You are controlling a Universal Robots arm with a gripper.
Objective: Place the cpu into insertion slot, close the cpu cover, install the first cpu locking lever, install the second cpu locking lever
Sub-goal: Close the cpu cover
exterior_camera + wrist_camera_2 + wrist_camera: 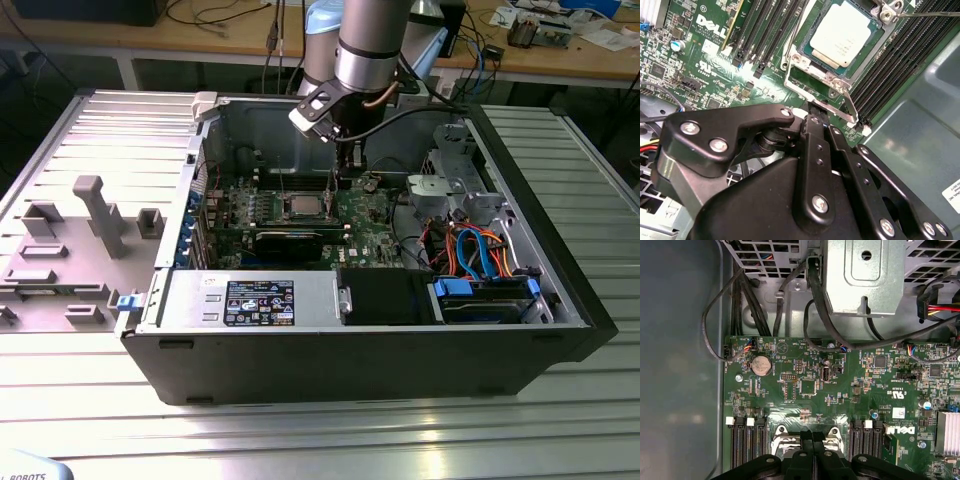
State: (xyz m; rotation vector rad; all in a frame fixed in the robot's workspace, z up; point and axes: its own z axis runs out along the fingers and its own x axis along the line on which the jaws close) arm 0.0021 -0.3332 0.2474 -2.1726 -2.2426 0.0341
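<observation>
Pincer [813,436] clenched, tips by cover [815,75] edge, 1 o'clock of cpu [305,207] in exterior view; cpu seated w/ cover raised beside it.

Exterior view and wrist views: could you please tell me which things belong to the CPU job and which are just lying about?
Job in hand:
cpu
cpu cover, raised beside the chip
locking lever
gripper, close to the socket

Lying about:
grey fixture blocks
blue and orange cables
coin battery
metal drive cage
</observation>
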